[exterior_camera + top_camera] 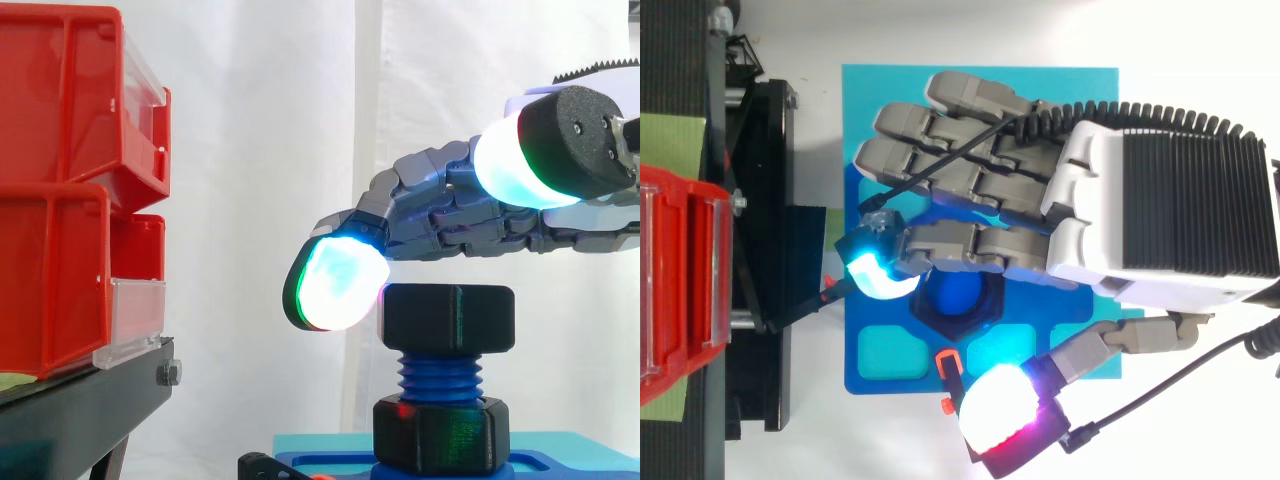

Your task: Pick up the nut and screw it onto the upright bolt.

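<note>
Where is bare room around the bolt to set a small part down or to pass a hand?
Free: the light pocket in a corner of the blue plate, near the black stand; also the gap between red bins and nut. Crowded: above the nut, under the hand.

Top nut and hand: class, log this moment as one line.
top nut: atop bolt threads | hand: open, above it | fingertip: beside it

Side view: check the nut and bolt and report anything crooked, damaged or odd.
Nothing stands out. The black nut sits level atop the upright blue bolt, with bare thread below it down to a second black hex piece at the base. The hand is open just above it.
</note>
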